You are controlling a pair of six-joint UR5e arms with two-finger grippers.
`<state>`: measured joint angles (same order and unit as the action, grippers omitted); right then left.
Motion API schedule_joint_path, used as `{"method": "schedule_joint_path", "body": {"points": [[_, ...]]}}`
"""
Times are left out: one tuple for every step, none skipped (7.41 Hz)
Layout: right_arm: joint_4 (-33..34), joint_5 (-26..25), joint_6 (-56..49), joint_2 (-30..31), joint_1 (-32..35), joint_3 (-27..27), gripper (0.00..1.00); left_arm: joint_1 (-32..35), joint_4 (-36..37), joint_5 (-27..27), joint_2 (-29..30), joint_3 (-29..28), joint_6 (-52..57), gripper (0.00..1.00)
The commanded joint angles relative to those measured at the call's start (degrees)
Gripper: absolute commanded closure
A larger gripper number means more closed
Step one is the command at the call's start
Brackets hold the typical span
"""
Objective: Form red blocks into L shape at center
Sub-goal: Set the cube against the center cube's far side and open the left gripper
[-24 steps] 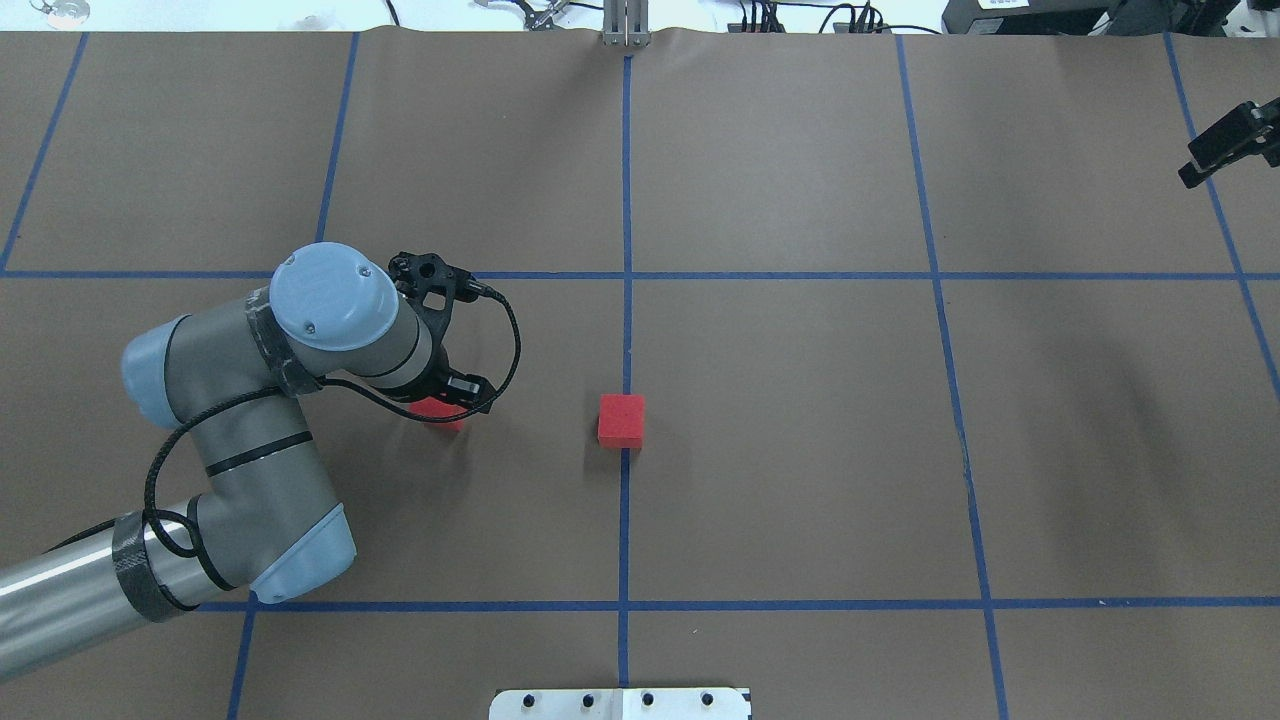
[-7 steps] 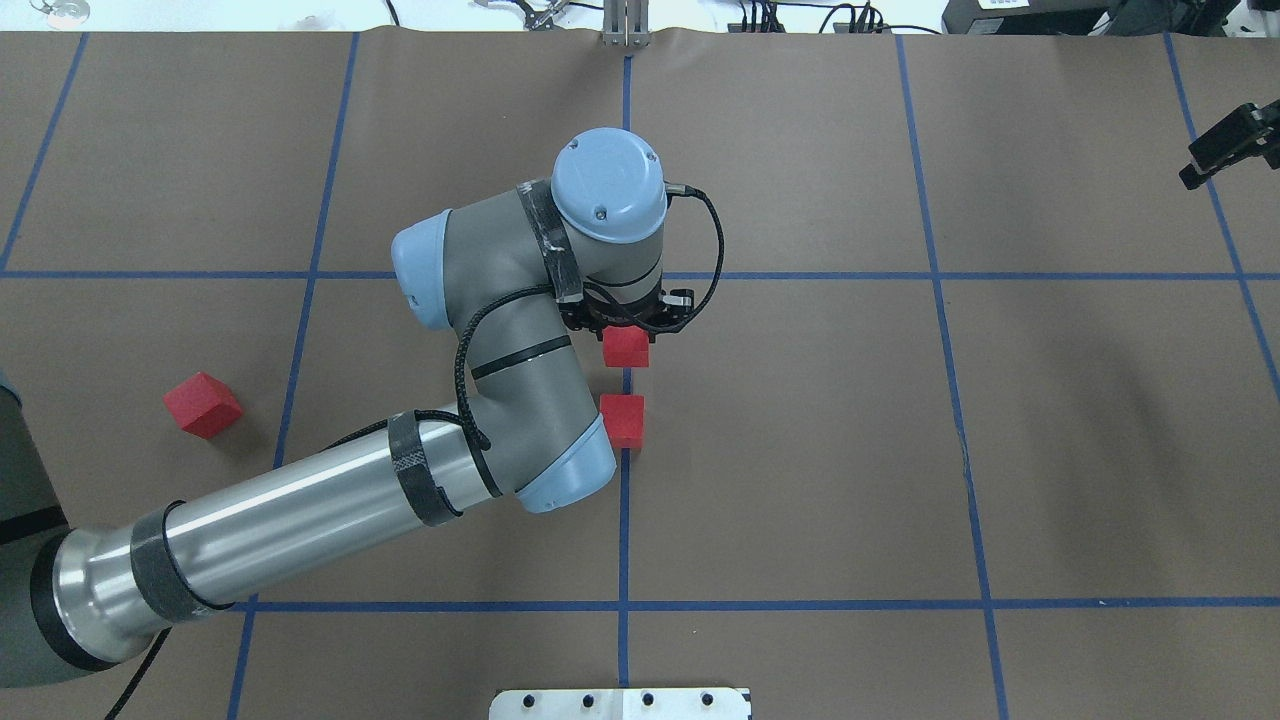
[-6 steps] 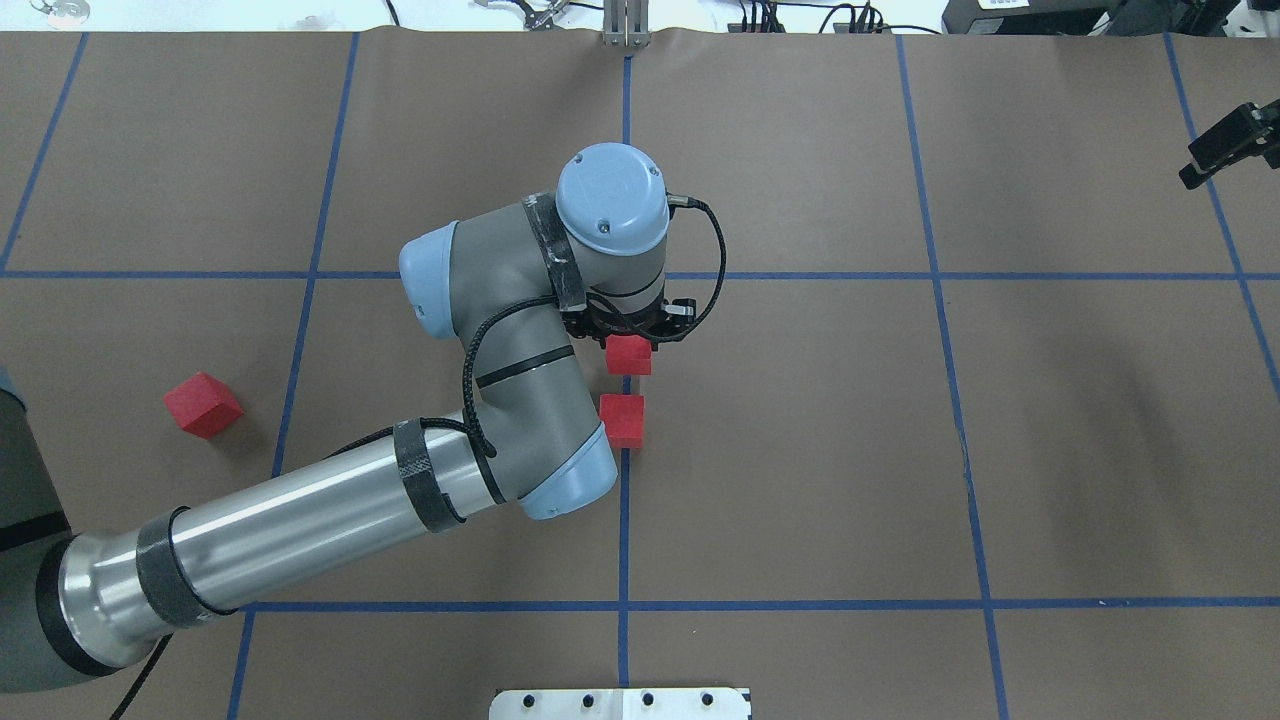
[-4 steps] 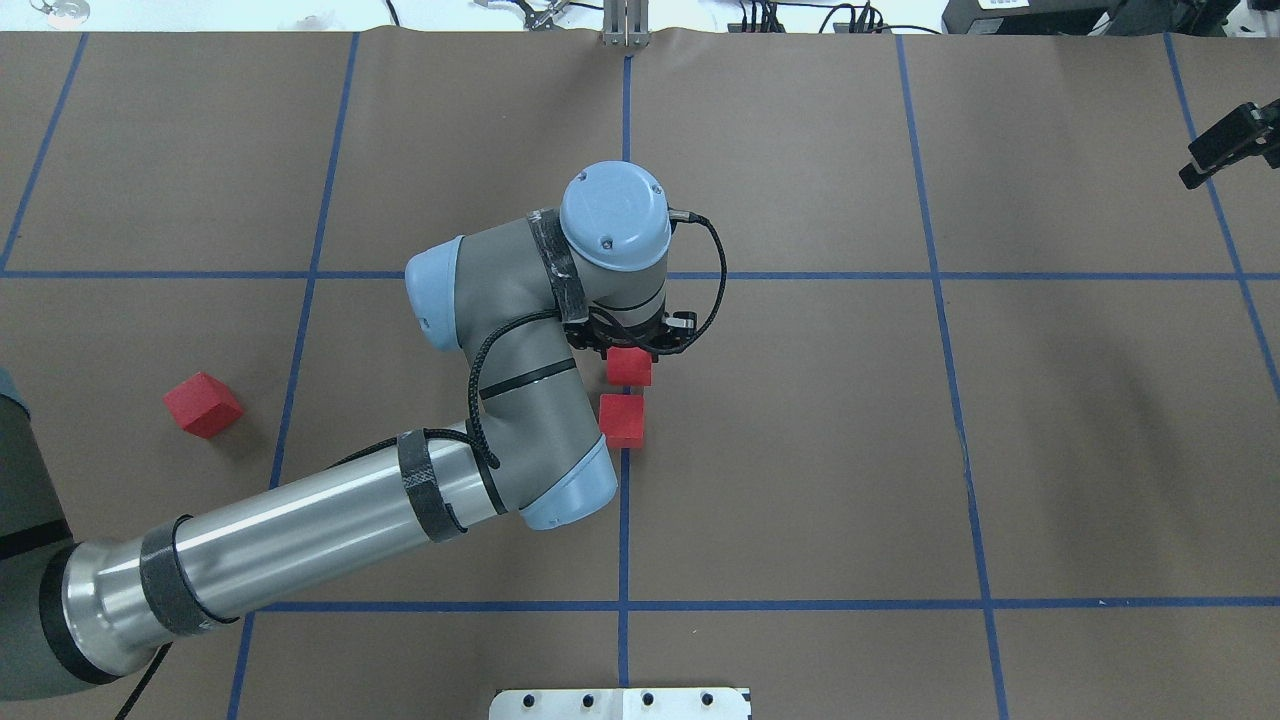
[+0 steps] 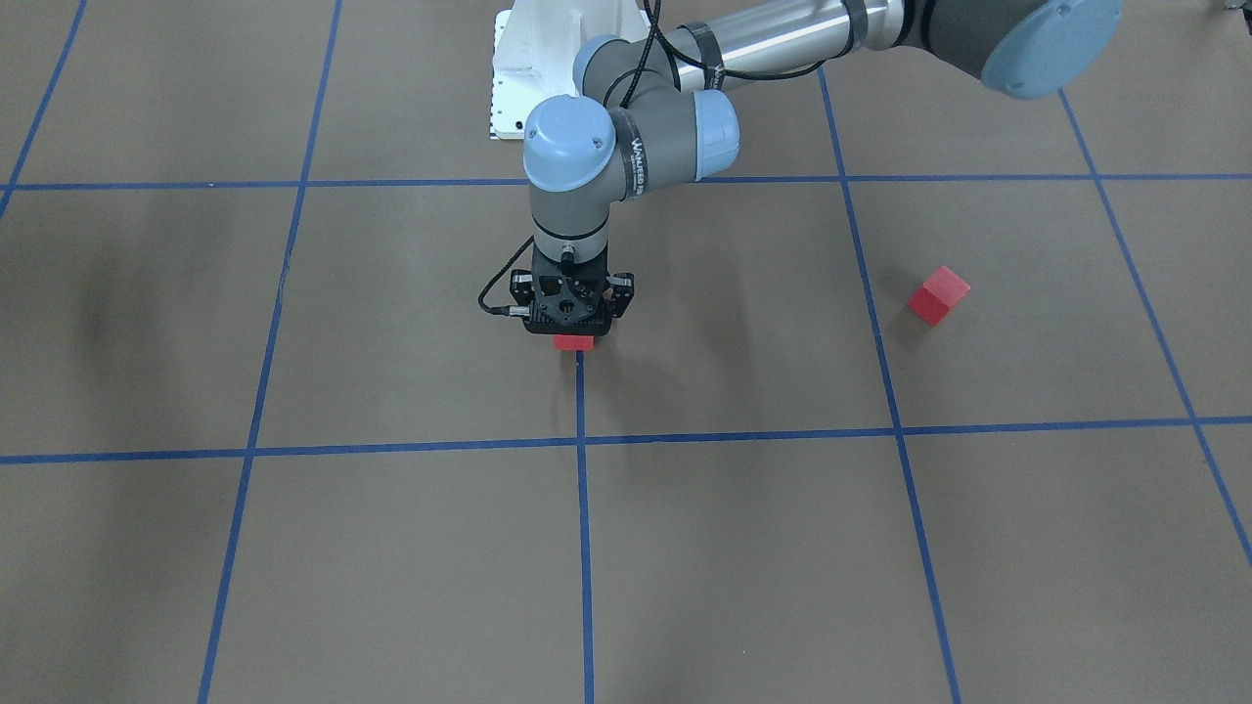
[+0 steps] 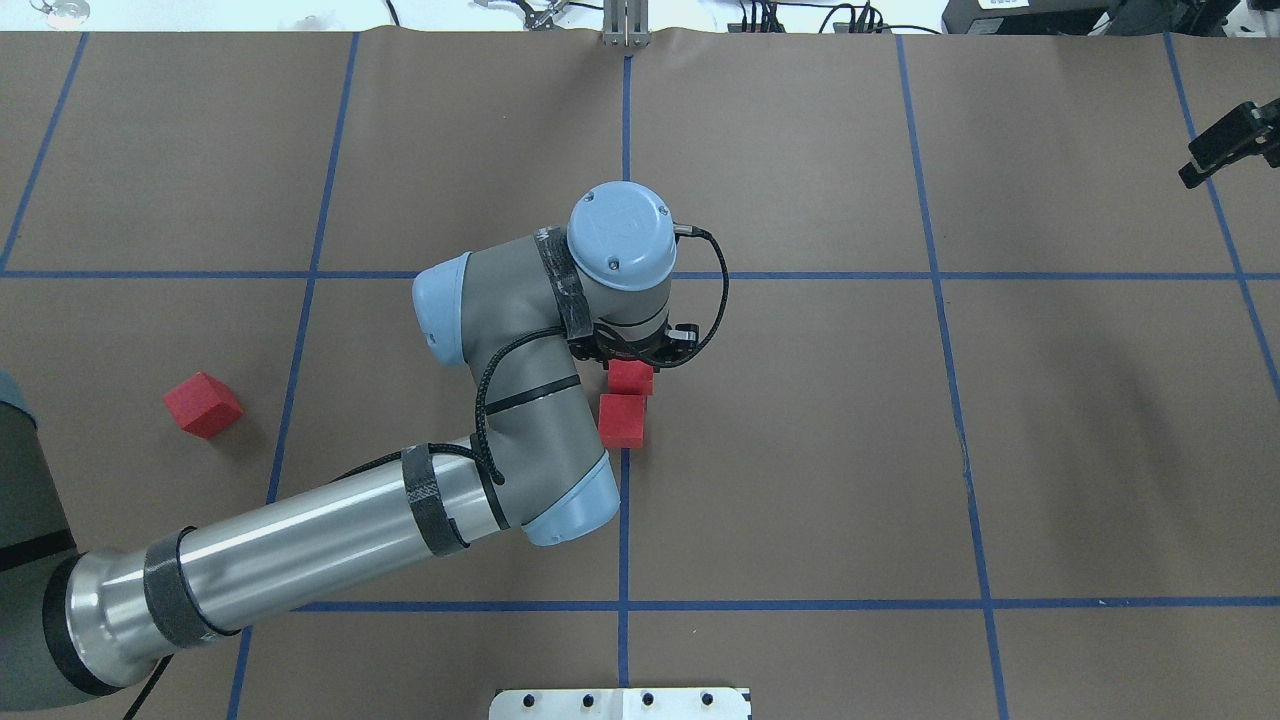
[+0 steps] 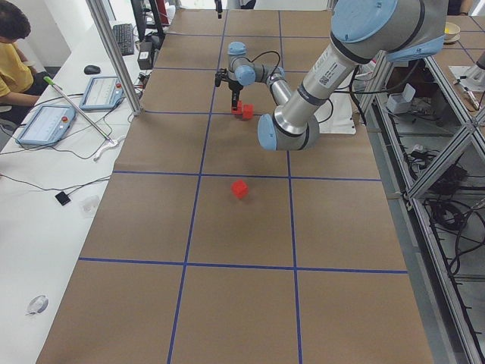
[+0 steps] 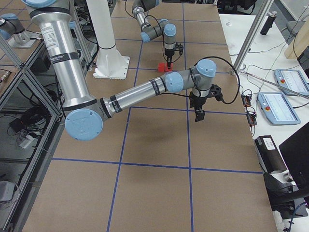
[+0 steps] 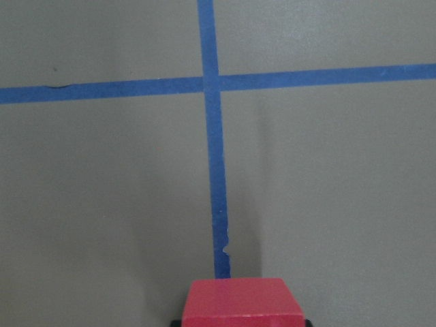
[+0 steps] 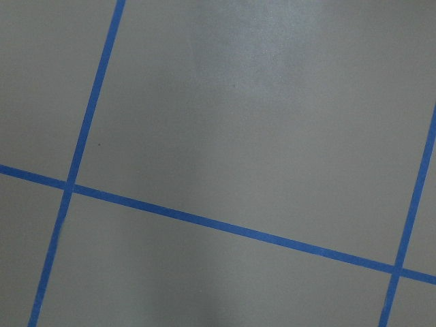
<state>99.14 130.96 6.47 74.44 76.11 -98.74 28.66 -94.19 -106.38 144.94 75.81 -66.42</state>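
My left gripper (image 6: 630, 372) is shut on a red block (image 6: 630, 378) at the table's centre, just beyond a second red block (image 6: 622, 420) that rests on the blue centre line. The two blocks sit edge to edge or nearly so. In the front-facing view the gripper (image 5: 573, 337) hides the resting block and only the held block (image 5: 573, 342) shows. In the left wrist view the held block (image 9: 242, 300) fills the bottom edge. The third red block (image 6: 203, 404) lies alone far to the left. My right gripper (image 6: 1225, 145) hangs at the far right; I cannot tell whether it is open.
Brown paper with a blue tape grid (image 6: 625, 200) covers the table. A white base plate (image 6: 620, 703) sits at the near edge. My left arm's forearm (image 6: 300, 540) spans the near-left squares. The right wrist view shows only paper and tape lines.
My left gripper carried a red block from the left side to the centre. In the last second it slid it toward the resting block, closing the gap.
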Motion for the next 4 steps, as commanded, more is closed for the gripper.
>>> {"method": "schedule_joint_path", "body": {"points": [[0.00,0.08,0.21,0.00,0.00,-0.05,0.00,-0.19,0.06,0.29,-0.27,0.13,-0.11,1.00],[0.00,0.00,0.21,0.00,0.00,-0.05,0.00,-0.19,-0.03,0.29,-0.96,0.30,-0.11,1.00],[0.00,0.00,0.21,0.00,0.00,-0.14,0.00,-0.19,-0.03,0.29,-0.97,0.39,-0.11,1.00],[0.00,0.00,0.21,0.00,0.00,-0.14,0.00,-0.27,-0.03,0.29,-1.15,0.48,-0.11,1.00]]}}
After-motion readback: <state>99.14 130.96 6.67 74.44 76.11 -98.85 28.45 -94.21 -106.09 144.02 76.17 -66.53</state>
